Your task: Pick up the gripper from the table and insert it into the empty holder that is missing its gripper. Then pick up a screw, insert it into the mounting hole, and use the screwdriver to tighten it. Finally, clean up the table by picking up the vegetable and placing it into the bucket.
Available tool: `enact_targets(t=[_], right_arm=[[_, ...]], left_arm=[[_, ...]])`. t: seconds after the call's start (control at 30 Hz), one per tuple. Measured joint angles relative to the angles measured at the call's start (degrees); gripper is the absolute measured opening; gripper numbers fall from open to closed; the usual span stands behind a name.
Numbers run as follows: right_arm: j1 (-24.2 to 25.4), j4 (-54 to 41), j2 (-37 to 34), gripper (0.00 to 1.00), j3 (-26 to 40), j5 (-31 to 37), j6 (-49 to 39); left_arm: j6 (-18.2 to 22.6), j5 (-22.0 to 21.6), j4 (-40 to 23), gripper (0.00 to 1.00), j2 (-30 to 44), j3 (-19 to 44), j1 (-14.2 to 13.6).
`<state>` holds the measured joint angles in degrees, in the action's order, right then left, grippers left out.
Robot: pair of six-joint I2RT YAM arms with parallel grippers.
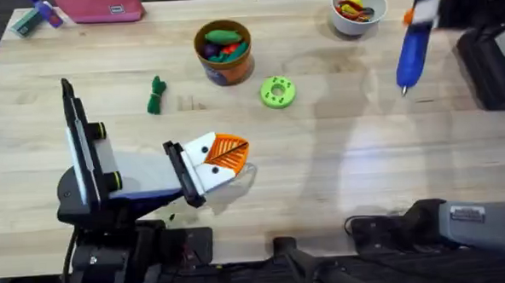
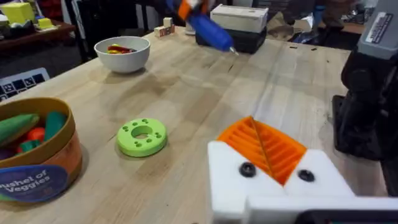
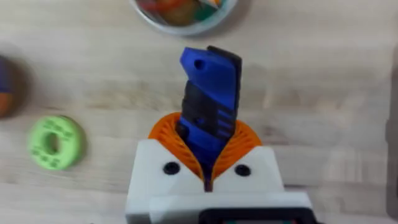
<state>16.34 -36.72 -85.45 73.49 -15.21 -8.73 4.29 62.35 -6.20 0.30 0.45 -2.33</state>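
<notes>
My left gripper (image 1: 227, 153) rests low over the table's near left, its white fingertip blocks (image 2: 273, 186) closed together. The orange ribbed gripper pad (image 2: 264, 144) sits in the white holder (image 1: 204, 156), and two black screw heads (image 2: 247, 169) show in the blocks. Far to the right, my right gripper (image 3: 208, 171) is shut on the blue screwdriver (image 1: 413, 45), held above the table with its metal tip (image 1: 404, 90) pointing down. The dark green vegetable (image 1: 155, 95) lies on the table left of the orange-brown bucket (image 1: 224, 51), which holds toy vegetables.
A round green disc with holes (image 1: 277, 92) lies right of the bucket. A white bowl (image 1: 358, 7) with red and yellow bits stands at the back right. Black equipment (image 1: 490, 58) stands at the right edge. A pink item (image 1: 101, 6) lies at the back left.
</notes>
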Motion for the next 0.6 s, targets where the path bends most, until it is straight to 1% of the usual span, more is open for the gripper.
enact_targets(t=[0.1,0.27,0.37,0.5,0.6], right_arm=[[-1.4,2.1,6.1,0.024,0.1,-2.6,2.6],[-5.5,7.3,15.0,0.024,0.1,-4.7,8.2],[-8.7,9.1,20.0,0.024,0.1,-5.3,12.1],[-13.7,9.2,26.4,0.024,0.1,-6.0,16.9],[-17.1,9.3,29.9,0.024,0.1,-6.3,19.8]], left_arm=[[0.0,0.0,0.0,0.006,0.0,0.0,0.0],[0.0,0.0,0.0,0.006,0.0,0.0,0.0],[0.0,0.0,0.0,0.006,0.0,0.0,0.0],[0.0,0.0,0.0,0.006,0.0,0.0,0.0],[0.0,0.0,0.0,0.006,0.0,0.0,0.0]])
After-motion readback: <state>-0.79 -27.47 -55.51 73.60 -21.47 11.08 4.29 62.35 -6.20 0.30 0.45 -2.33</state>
